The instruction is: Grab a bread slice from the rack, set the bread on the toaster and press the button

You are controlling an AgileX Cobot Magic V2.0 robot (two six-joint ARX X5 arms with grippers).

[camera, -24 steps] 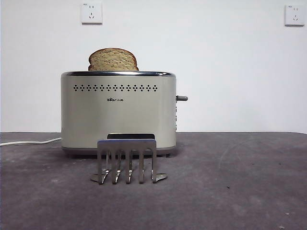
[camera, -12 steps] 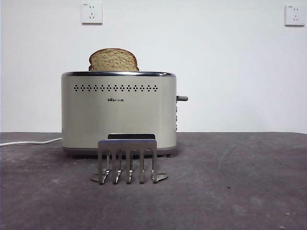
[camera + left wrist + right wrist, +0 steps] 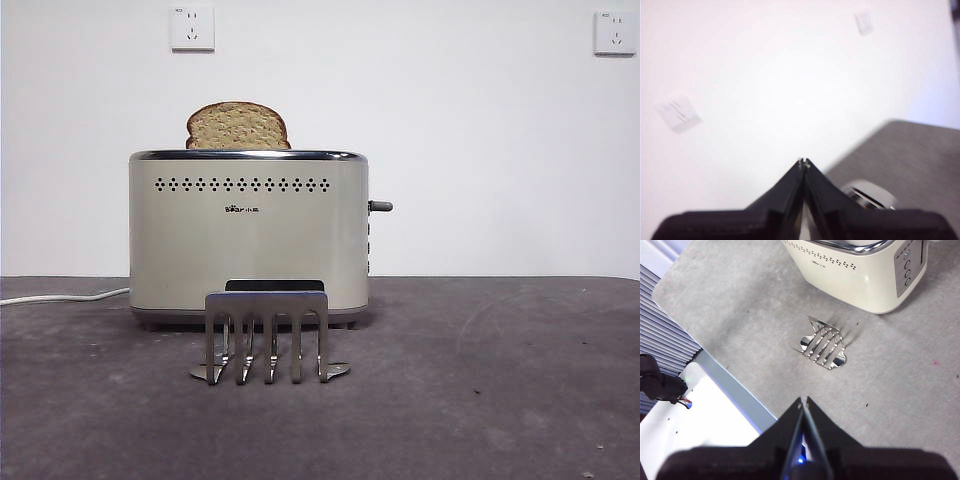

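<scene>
The slice of bread [image 3: 238, 126] stands upright in the toaster's slot, its domed top sticking out. The cream toaster [image 3: 248, 232] stands at the back of the table with its grey side lever [image 3: 380, 206] up; it also shows in the right wrist view [image 3: 860, 270]. The grey metal rack [image 3: 268, 334] stands in front of it with no slice in it, and also shows in the right wrist view [image 3: 824, 342]. My left gripper [image 3: 803, 163] is shut and empty, raised and facing the wall. My right gripper [image 3: 803, 401] is shut and empty, high above the table near its edge.
A white power cord [image 3: 60, 297] runs left from the toaster. Two wall sockets [image 3: 191, 27] sit on the white wall behind. The grey table's edge [image 3: 735, 385] and a white base beside it show in the right wrist view. Neither arm shows in the front view.
</scene>
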